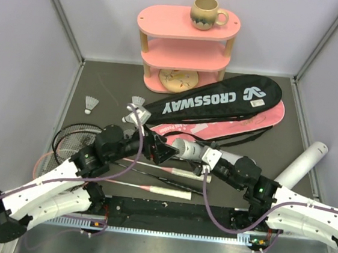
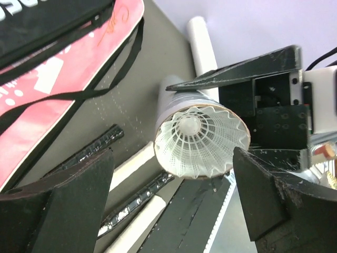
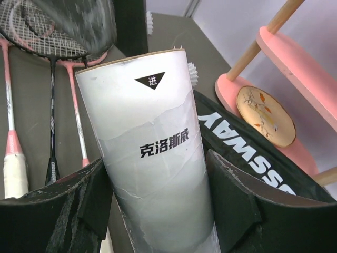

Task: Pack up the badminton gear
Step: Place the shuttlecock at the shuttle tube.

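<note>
My right gripper (image 3: 158, 182) is shut on a white tube (image 3: 152, 158) and holds it level above the table, mouth toward the left arm (image 1: 185, 147). A white shuttlecock (image 2: 202, 141) sits skirt-out in that mouth. My left gripper (image 2: 171, 182) is open, its fingers standing apart on either side of the mouth and touching nothing (image 1: 164, 152). Pink and black rackets (image 1: 70, 141) lie under the left arm, white handles (image 1: 171, 192) near the front edge. Loose shuttlecocks lie at the left (image 1: 90, 104) and by the bags (image 1: 136, 102). A second white tube (image 1: 301, 164) lies at the right.
The black CROSSWAY bag (image 1: 220, 98) lies on the pink bag (image 1: 241, 125) across the middle back. Behind them stands the pink three-tier shelf (image 1: 186, 47) with a beige mug (image 1: 206, 12) on top. Grey walls close in the left, right and back.
</note>
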You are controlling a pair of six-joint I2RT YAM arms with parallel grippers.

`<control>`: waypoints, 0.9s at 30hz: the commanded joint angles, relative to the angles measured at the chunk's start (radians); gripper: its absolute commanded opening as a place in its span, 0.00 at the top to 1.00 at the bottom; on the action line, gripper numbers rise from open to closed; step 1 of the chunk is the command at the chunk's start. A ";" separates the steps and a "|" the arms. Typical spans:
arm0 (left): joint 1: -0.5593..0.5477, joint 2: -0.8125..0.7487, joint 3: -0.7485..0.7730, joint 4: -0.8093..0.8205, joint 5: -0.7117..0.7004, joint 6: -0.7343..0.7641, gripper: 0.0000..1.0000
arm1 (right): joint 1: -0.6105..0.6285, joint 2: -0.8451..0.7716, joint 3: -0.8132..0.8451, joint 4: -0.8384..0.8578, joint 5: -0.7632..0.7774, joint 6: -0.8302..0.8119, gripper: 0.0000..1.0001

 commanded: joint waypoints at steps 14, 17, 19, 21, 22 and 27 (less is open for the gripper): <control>-0.017 0.303 0.097 0.129 0.149 -0.077 0.10 | 0.006 -0.094 -0.030 0.178 -0.107 0.102 0.61; -0.018 0.348 0.142 0.086 0.176 -0.074 0.12 | 0.006 -0.094 -0.025 0.170 -0.135 0.102 0.61; -0.018 0.275 0.131 0.090 0.149 -0.059 0.07 | 0.004 -0.089 -0.028 0.154 -0.118 0.084 0.61; -0.017 0.198 0.106 0.080 0.062 -0.028 0.02 | 0.006 -0.100 -0.041 0.153 -0.081 0.072 0.61; -0.017 0.117 0.094 0.077 0.031 -0.022 0.01 | 0.006 -0.104 -0.056 0.156 -0.069 0.062 0.61; -0.001 -0.092 0.057 -0.009 -0.055 0.045 0.01 | 0.006 -0.118 -0.076 0.153 -0.010 0.055 0.62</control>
